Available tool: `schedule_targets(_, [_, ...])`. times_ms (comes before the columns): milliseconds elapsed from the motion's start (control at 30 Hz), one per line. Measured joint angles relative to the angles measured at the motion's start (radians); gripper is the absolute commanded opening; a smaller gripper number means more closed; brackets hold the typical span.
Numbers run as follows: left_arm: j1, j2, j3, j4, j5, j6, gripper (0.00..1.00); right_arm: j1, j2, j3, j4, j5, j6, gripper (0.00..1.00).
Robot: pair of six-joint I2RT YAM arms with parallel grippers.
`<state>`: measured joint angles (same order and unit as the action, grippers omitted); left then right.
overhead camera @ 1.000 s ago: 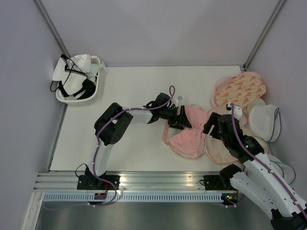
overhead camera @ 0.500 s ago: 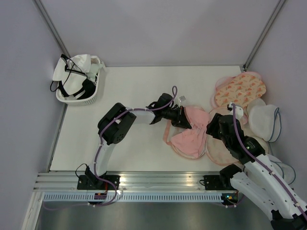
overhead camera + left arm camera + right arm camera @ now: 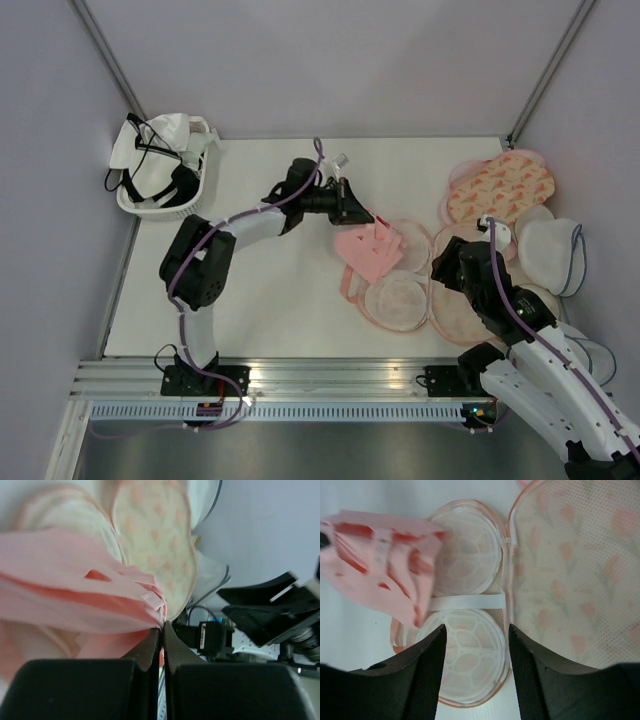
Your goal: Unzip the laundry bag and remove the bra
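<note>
The laundry bag [image 3: 400,300] lies unzipped and spread flat at the table's front right, its pale inner cups [image 3: 465,650] and printed mesh flap [image 3: 570,570] facing up. My left gripper [image 3: 358,212] is shut on one edge of the pink bra [image 3: 375,250]. The bra hangs bunched from the gripper above the bag's far lobe, and the fabric [image 3: 75,595] fans out from the closed tips of the left gripper [image 3: 162,625]. My right gripper [image 3: 440,268] hovers well above the bag with its jaws apart. Seen from its wrist, the right gripper [image 3: 476,630] straddles the near cup's edge and the zipper seam, with nothing pinched.
A white basket [image 3: 165,170] of black-and-white garments stands at the back left corner. A second peach printed pouch [image 3: 500,190] and white pouches with blue trim [image 3: 550,245] lie along the right wall. Walls close in the table on three sides.
My left gripper shut on the bra and pulled it up and back-left, out of the open bag. The right gripper narrowed.
</note>
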<state>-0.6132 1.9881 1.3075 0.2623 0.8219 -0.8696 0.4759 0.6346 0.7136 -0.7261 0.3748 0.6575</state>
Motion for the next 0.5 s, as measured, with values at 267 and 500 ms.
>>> schedule_targets(267, [0.32,-0.123,0.052,-0.098,-0.001,0.004,0.02,0.0,0.031,0.0,0.003,-0.009,0.0,0.58])
schedule_targets(500, [0.599,-0.122,0.266,-0.229,-0.025,0.002,0.02,0.0,0.061,-0.001,0.016,-0.05,-0.001,0.57])
